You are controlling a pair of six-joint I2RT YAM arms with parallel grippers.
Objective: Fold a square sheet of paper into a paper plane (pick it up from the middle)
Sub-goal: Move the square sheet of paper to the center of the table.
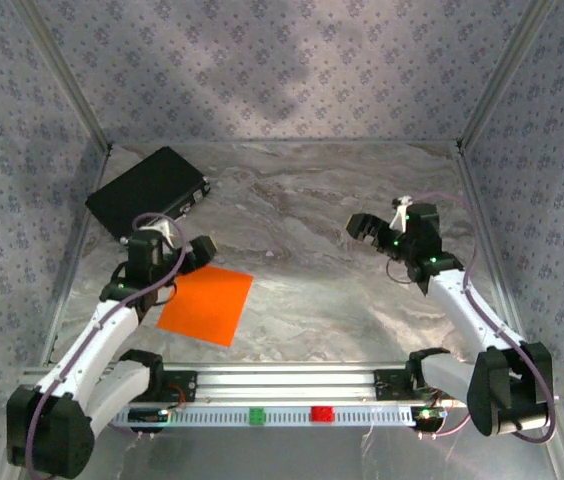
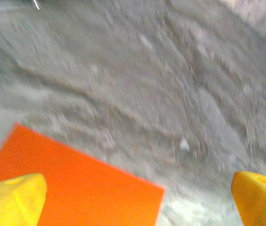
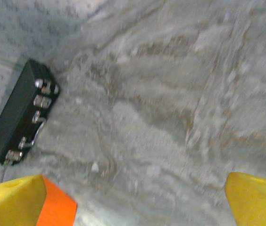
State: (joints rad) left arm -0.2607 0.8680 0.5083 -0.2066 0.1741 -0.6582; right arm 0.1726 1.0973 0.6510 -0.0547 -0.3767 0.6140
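The square sheet of paper (image 1: pixel 207 304) is bright orange and lies flat and unfolded on the marbled table, left of centre. My left gripper (image 1: pixel 194 252) hangs open just above its far left corner, touching nothing. From the left wrist, the paper (image 2: pixel 71 188) fills the lower left between my yellow fingertips (image 2: pixel 12 197). My right gripper (image 1: pixel 362 228) is open over bare table at the right, well away from the sheet. A corner of the paper (image 3: pixel 55 209) peeks out beside its left fingertip (image 3: pixel 12 202).
A black rectangular case (image 1: pixel 148 192) lies at the back left, close behind the left gripper; it also appears as the case (image 3: pixel 22 117) in the right wrist view. Patterned walls close in three sides. A rail with a green block (image 1: pixel 257 415) and red block (image 1: pixel 321 413) runs along the near edge.
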